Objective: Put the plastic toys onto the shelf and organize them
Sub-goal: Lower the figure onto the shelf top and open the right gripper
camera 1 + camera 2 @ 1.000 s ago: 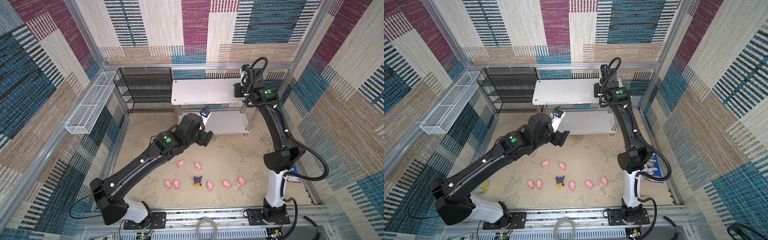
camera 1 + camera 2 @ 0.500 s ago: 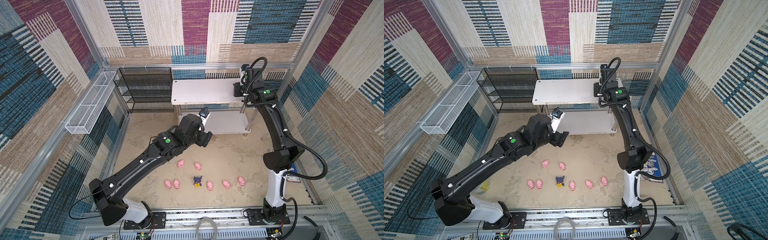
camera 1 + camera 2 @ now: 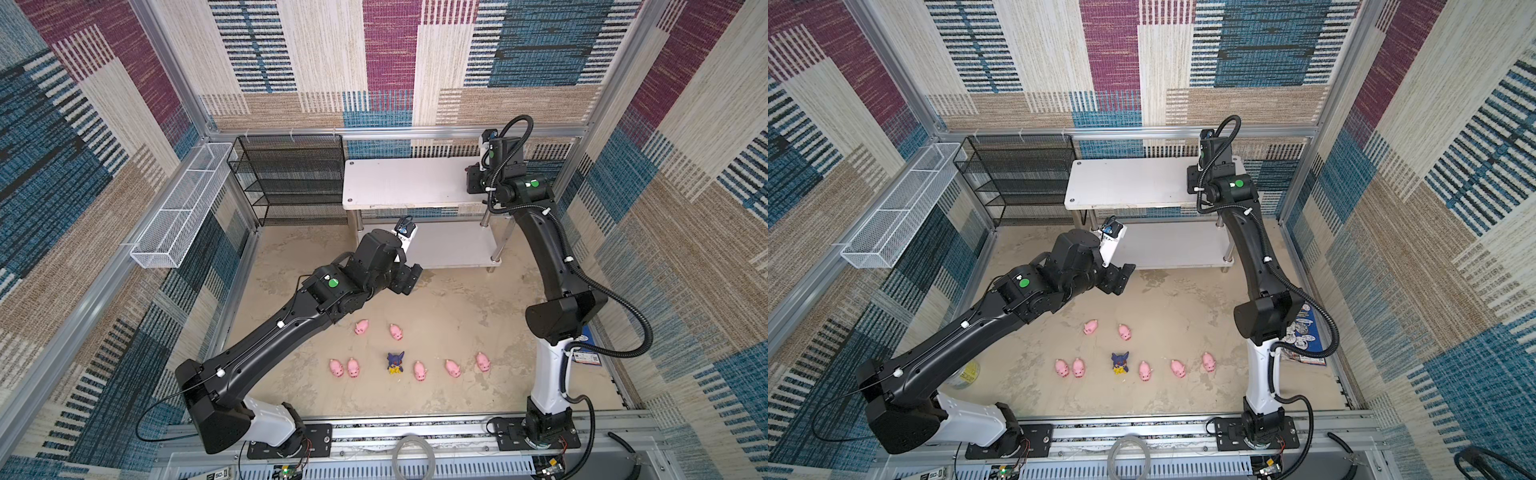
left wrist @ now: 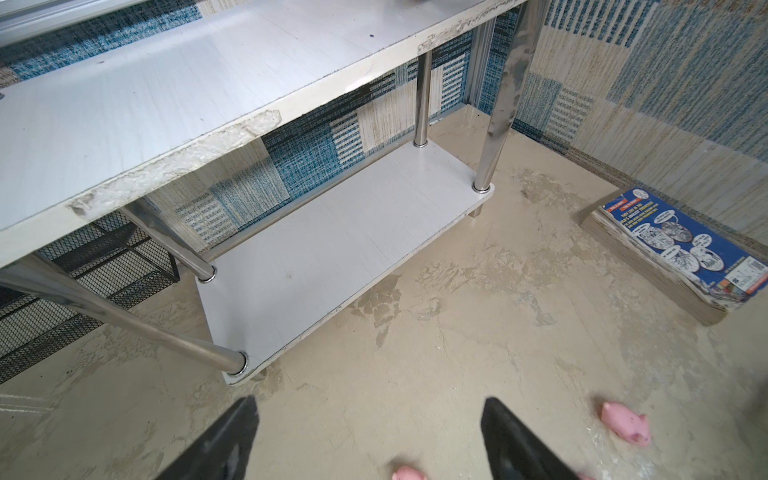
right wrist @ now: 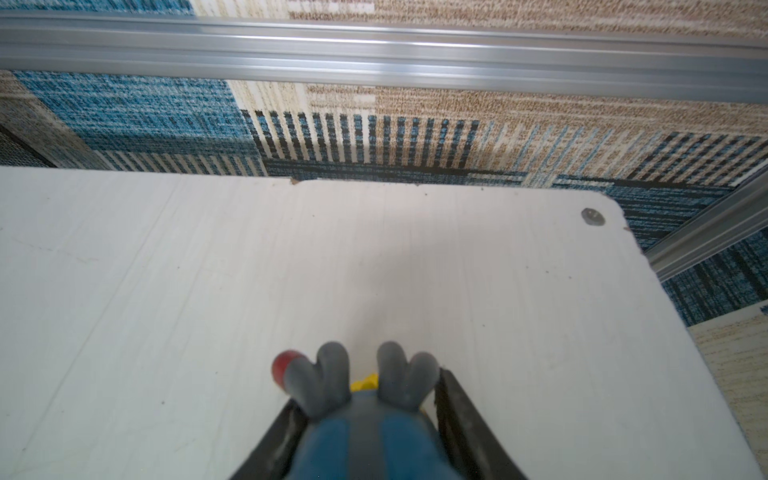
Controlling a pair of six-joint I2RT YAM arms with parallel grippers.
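Several pink pigs (image 3: 361, 327) lie on the sandy floor, with a blue-hooded yellow figurine (image 3: 395, 362) standing among them. My left gripper (image 4: 368, 405) hangs open above the floor in front of the shelf's lower tier (image 4: 332, 249), a pig (image 4: 625, 424) close by. My right gripper (image 5: 368, 388) is over the right end of the white shelf's top board (image 5: 208, 270). Its fingers (image 5: 453, 399) lie against both sides of a second hooded figurine (image 5: 365, 432), which rests on or just above the board. In both top views the right wrist (image 3: 471, 183) hides that toy.
A black wire-mesh rack (image 3: 291, 178) stands left of the shelf (image 3: 399, 178), and a long white wire basket (image 3: 178, 208) hangs on the left wall. A comic book (image 4: 681, 245) lies by the right wall. A round jar (image 3: 969, 374) peeks out behind my left arm.
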